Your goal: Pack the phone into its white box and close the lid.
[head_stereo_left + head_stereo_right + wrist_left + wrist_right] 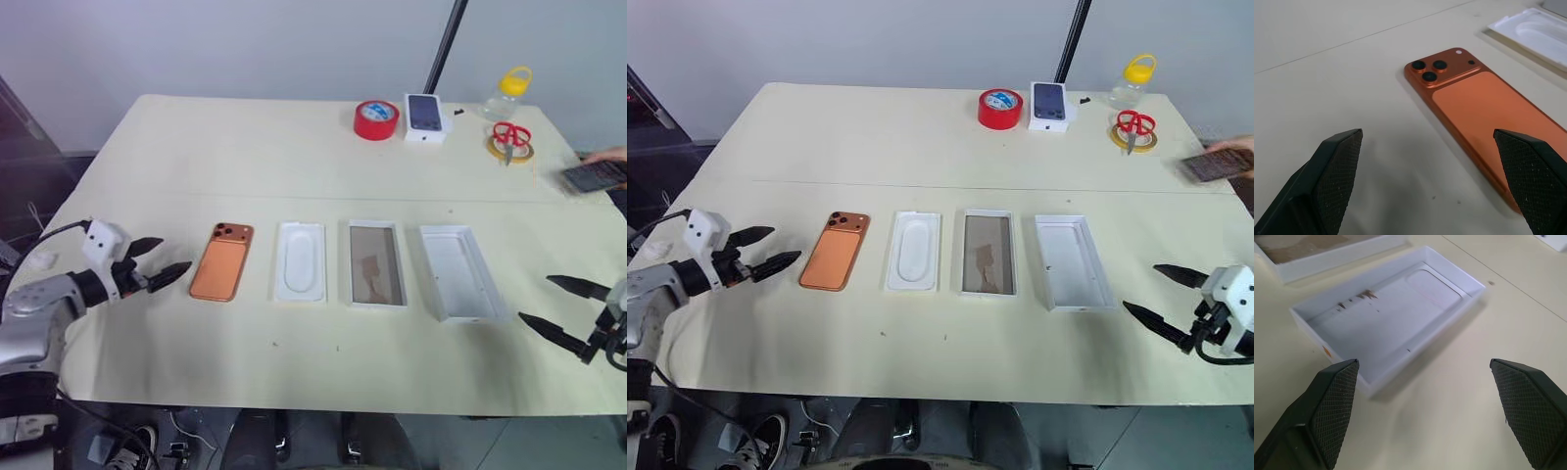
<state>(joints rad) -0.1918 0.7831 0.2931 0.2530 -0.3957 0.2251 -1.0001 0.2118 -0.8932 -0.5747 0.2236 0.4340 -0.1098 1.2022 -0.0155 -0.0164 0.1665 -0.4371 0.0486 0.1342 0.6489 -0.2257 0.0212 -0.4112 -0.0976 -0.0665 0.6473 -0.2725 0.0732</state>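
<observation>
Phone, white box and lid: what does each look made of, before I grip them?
Phone: probably metal or frosted glass back, matte copper-orange, with dark glossy lenses on a raised corner.
White box: looks like white cardboard with thin walls; its brownish floor shows glossy reflections, maybe a film.
Lid: matte white cardboard by its look, with thin folded walls and a few brown smudges inside.

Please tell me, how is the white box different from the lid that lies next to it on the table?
The white box has a brownish glossy floor; the lid is white inside. The white box lies third in the row, beside the white insert; the lid lies at the row's right end. The lid looks slightly larger. Both are shallow, rectangular, open upward and empty.
</observation>
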